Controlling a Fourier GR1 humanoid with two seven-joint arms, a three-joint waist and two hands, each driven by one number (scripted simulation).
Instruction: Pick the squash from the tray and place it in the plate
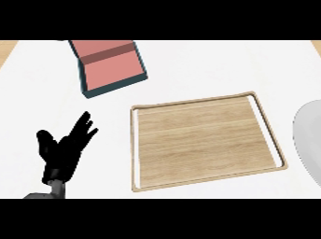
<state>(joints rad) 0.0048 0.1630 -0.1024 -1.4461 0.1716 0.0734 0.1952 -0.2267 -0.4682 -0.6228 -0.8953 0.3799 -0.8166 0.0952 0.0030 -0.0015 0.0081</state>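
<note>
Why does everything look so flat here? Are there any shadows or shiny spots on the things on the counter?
In the head view the light is even: the wooden tray casts almost no shadow on the white counter, and there is no glare. The plate shows only soft grey shading and is cut off at the right edge. The left hand reads as a nearly plain black shape.

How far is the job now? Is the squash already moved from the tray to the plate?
No squash shows anywhere. The wooden tray is bare, and the visible part of the plate at the right edge holds nothing. The left hand rests open at lower left; the right hand is out of view. Progress cannot be judged.
</note>
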